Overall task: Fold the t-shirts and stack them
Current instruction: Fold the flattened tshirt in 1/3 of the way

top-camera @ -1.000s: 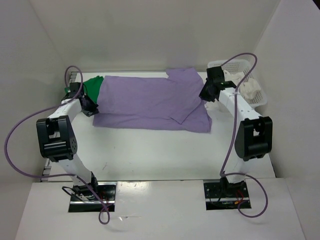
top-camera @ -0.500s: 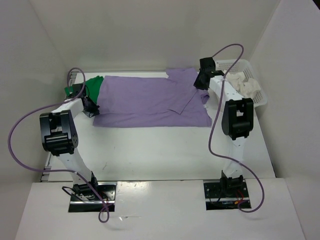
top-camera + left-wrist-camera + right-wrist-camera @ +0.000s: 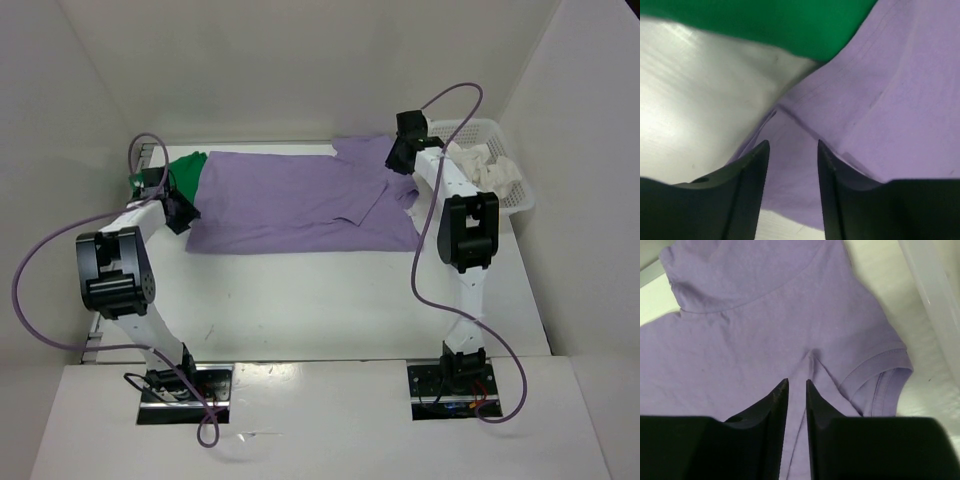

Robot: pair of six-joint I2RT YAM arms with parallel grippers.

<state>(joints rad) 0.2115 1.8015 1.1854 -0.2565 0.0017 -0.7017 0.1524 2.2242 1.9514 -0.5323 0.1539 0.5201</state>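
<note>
Top view: light purple t-shirt [image 3: 300, 205] lies spread flat across the far half of the counter [image 3: 300, 300], one sleeve flap folded diagonally onto its body. Green t-shirt [image 3: 188, 172] is bunched at the far left, touching the purple hem. White t-shirt [image 3: 492, 172] is crumpled inside the mesh basket [image 3: 470, 125] at far right. Left pincer [image 3: 178, 213] sits at the purple shirt's left edge and right pincer [image 3: 400, 160] over its right shoulder; jaw gaps are unreadable from above, and the right arm hides part of the shirt's right edge. Left wrist view: jaws clearly apart, nothing gripped, purple cloth below them and green beyond. Right wrist view: jaws only narrowly apart; a raised crease runs into the gap, contact uncertain. Sleeve cuff [image 3: 880, 375] lies just beside the basket wall.
</note>
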